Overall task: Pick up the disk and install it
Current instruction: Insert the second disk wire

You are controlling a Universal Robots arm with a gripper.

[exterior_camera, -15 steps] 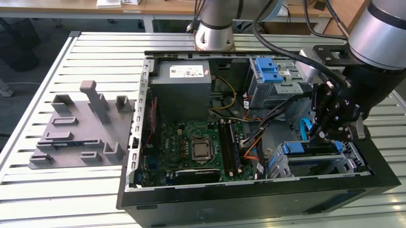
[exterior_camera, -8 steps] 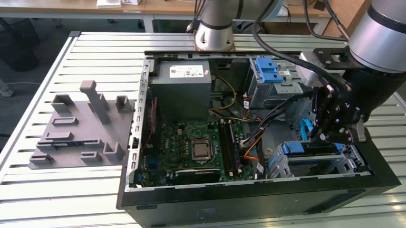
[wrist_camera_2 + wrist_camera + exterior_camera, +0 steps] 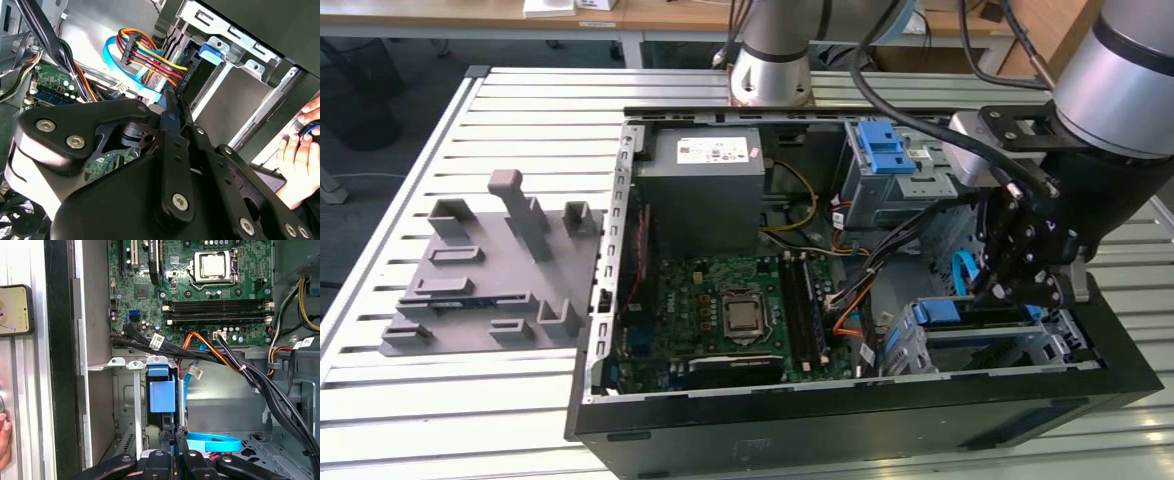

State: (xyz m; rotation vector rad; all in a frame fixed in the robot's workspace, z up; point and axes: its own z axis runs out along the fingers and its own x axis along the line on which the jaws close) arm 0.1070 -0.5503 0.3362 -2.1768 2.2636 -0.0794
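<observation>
The disk point(image 3: 161, 396) already sits in the lower bay point(image 3: 987, 340) of the case point(image 3: 854, 425), so installation looks nearly done. The gripper point(image 3: 172, 440) hangs just above its blue rail, fingers drawn nearly together; whether they pinch the disk I cannot tell.

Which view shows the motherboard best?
The first wrist view: the motherboard faces the camera there, with much of its surface plainly laid out. The exterior view shows it from farther off and at a slant. The second wrist view catches just a green corner.

Green motherboard point(image 3: 734, 310); blue latch point(image 3: 886, 150); grey fixture block point(image 3: 487, 270); black tool point(image 3: 1023, 288).
</observation>
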